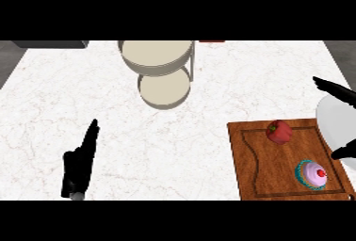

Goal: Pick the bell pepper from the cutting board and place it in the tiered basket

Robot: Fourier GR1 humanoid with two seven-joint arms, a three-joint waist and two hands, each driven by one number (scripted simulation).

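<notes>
Presently listed.

Item one: bell pepper (279, 132), red, a green stem showing. It lies on the cutting board (278, 174) close to the board's far edge. The board sits at the near right corner of the worktop (173, 141).

Handling, as judged: light, hollow and firm-walled, but with a glossy, rounded skin likely to slip. Best taken across its broad middle, fingers on one side and thumb on the other, not by the stem.

Item two: cupcake (313, 174), on the same board toward its near edge, apart from the pepper. Keep clear of it.

Item three: tiered basket (156, 70), two round trays, at the middle of the worktop's far edge, well apart from the board.

Right hand (332, 87): at the worktop's right edge, beside the board, fingers and thumb spread, holding nothing.

Left hand (80, 162): resting toward the near left, fingers straight, released.
</notes>
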